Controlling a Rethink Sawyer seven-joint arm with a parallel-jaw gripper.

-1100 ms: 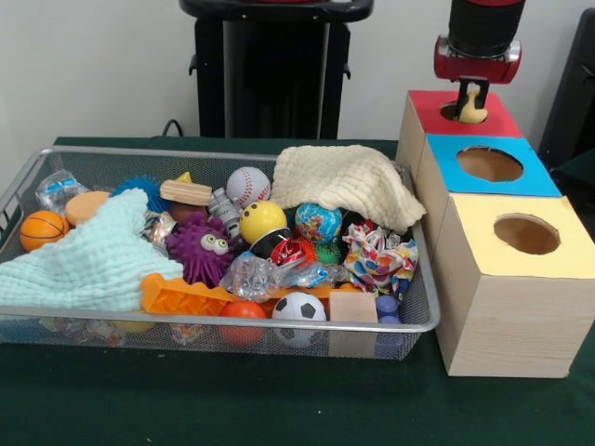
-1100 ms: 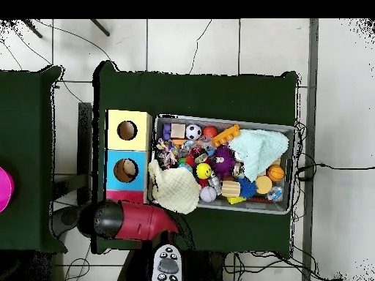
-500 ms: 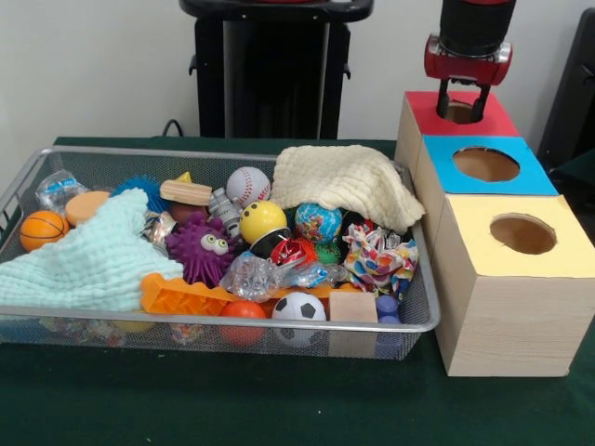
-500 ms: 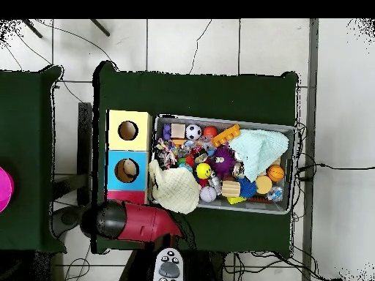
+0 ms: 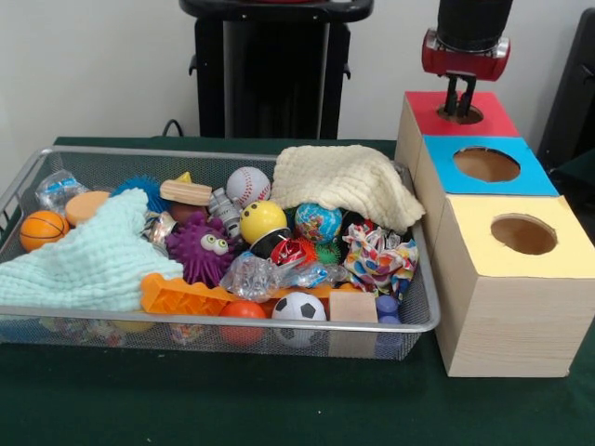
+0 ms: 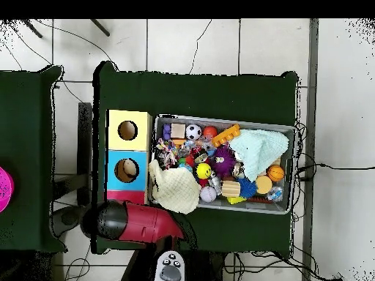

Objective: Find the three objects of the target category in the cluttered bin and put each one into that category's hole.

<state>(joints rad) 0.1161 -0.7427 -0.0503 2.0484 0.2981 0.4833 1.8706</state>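
My gripper hangs over the round hole in the red-topped box, its fingers drawn close together with nothing between them. The overhead view shows only the red arm covering the red box, so the gripper is hidden there. The wire bin is full of toys: a baseball, a yellow ball, a globe ball, a soccer ball, a small basketball and a purple spiky toy.
A blue-topped box and a yellow-topped box stand in a row in front of the red one. A cream cloth and a mint cloth cover parts of the bin. An orange block lies near the bin's front wall.
A second ago the gripper held a pale yellow object in the red hole. It then opened and the object was gone; now the gripper is slightly higher with fingers closed together.
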